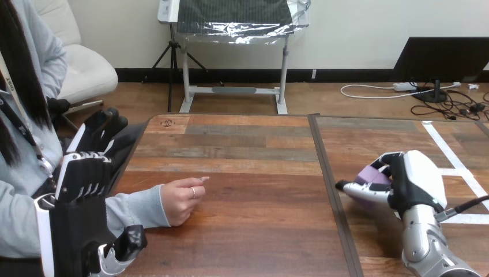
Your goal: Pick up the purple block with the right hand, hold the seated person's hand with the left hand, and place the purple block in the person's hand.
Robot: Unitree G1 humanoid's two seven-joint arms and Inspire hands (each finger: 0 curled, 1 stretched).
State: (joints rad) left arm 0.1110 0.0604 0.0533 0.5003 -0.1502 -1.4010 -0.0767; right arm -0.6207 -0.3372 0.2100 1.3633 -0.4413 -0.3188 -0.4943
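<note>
The purple block [367,175] sits on the right half of the wooden table [242,150], with my right hand [406,182] curled round it, thumb along its front. My left hand [86,167] is raised at the left edge, fingers straight and pointing away, holding nothing. The person's hand [181,199] rests on the table to the right of my left hand, loosely closed with a finger pointing right. It lies apart from both my hands.
A dark seam [328,184] runs front to back between the two table halves. White tape lines [455,167] mark the right half near my right hand. The person's sleeve [135,210] lies along the left front edge.
</note>
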